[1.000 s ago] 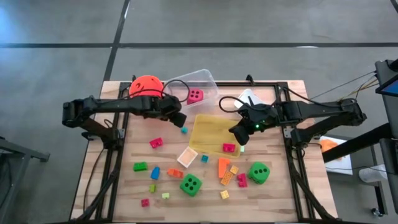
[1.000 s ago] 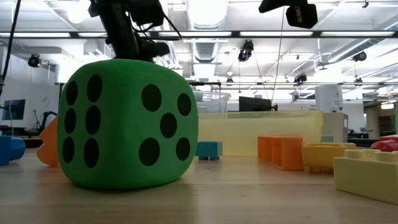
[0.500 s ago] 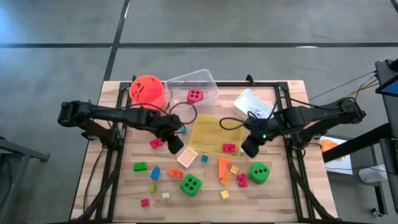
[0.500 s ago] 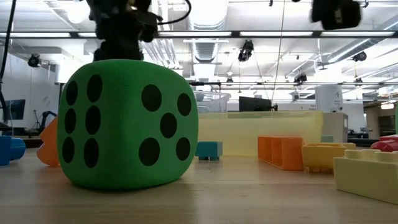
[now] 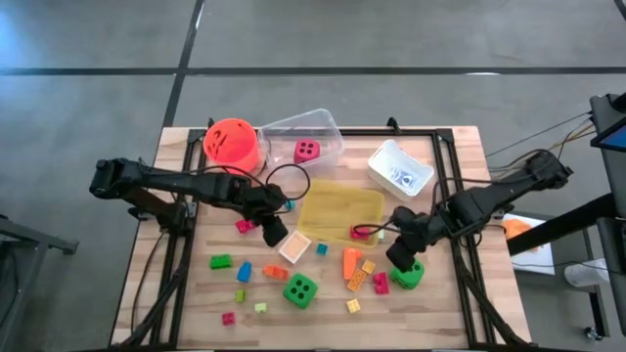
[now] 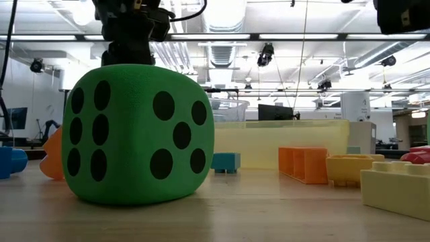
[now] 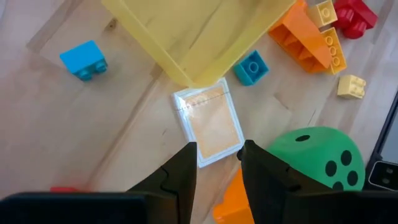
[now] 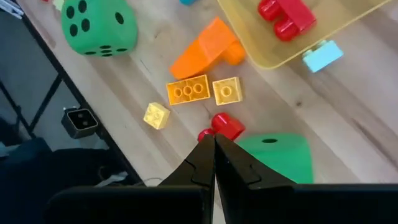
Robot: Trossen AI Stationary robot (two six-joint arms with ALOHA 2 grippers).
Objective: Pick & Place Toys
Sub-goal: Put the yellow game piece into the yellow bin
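Toys mostly loose on the table (image 5: 460, 303), sorting barely begun. Nearest the front edge: green die (image 5: 300, 289), with small yellow, green and pink blocks around it. A little farther in: second green die (image 5: 409, 274) directly under the right gripper (image 5: 400, 257), fingers pressed together with nothing between them, red block (image 8: 224, 127) and yellow blocks close beside. Orange wedge (image 5: 350, 260) and orange block just beside that. On the other side, green block (image 5: 221, 261) and blue block (image 5: 244, 272) lying free.

Mid-table: left gripper (image 5: 275, 231) hanging above a small clear tray (image 7: 209, 126), fingers slightly parted and empty, pink block (image 5: 245, 225) next to it. Yellow tray (image 5: 337, 210) holding one red block (image 5: 360, 232); a pale blue block touching its outer wall.

Farthest: clear bin (image 5: 323, 125) with the pink die (image 5: 306, 151) inside; white tray (image 5: 386, 158) holding something small, too small to tell; orange bucket (image 5: 232, 143), contents not visible.

Judgement: two toys placed, well over a dozen left to gather.
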